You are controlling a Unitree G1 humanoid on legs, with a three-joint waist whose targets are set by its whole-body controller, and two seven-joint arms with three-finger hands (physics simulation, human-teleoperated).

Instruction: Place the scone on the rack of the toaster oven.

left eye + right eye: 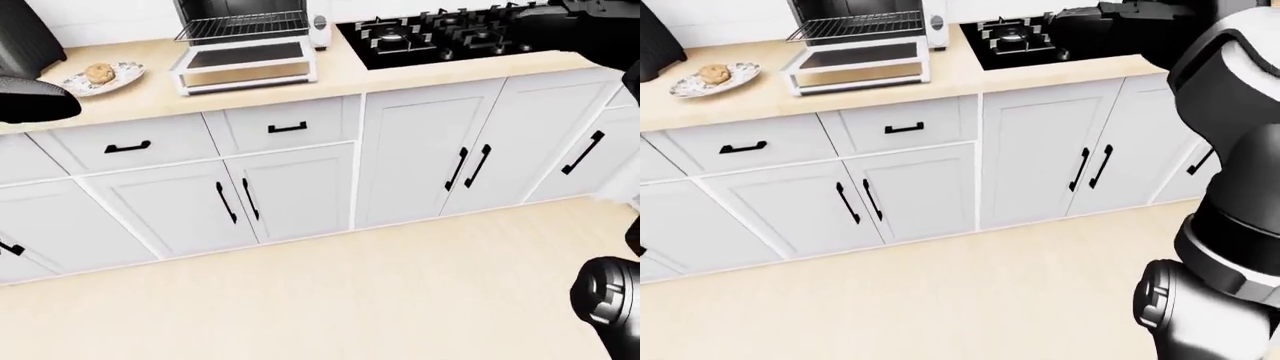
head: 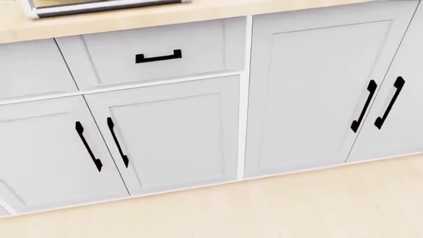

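Fingers of either hand cannot be made out, so whether they are spread or closed cannot be told. A dark rounded form (image 1: 35, 97) at the left edge of the left-eye view may be the left arm or hand, and the black-and-grey jointed right arm (image 1: 1240, 150) fills the right edge of the right-eye view. Neither carries anything visible. The round golden-brown scone (image 1: 99, 73) lies on a pale patterned plate (image 1: 125, 69) on the light wooden countertop (image 1: 150, 101), just beyond and to the right of the dark form. It is apart from the silver toaster oven (image 1: 240, 7), which stands farther right. The oven's glass door (image 1: 250, 58) is folded down flat and its wire rack (image 1: 240, 28) is drawn out over the door, probably so that the scone can be set down from above. A black gas hob (image 1: 440, 34) sits nearer the right arm. Below run white panelled cabinets (image 2: 165, 134) with black bar handles (image 2: 89, 146). The head view shows mostly these, which suggests its camera is tilted down. No brand, label or lettering is legible anywhere.
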